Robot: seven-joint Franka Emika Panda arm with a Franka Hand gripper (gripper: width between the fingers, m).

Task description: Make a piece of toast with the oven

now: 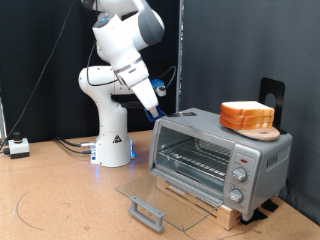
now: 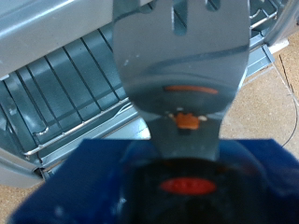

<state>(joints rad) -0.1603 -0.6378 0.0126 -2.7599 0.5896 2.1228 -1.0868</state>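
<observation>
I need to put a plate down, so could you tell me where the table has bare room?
Bare table stretches from the robot base to the exterior view's left and bottom, up to the open door. The oven top is free beside the bread stack. It is crowded at the oven corner nearest the base, where the gripper hangs.

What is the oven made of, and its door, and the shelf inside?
The oven looks like brushed silver metal, with a dull grey sheen. Its open door seems to be glass: the wooden table shows through it. The wire rack looks like thin shiny metal rods.
</observation>
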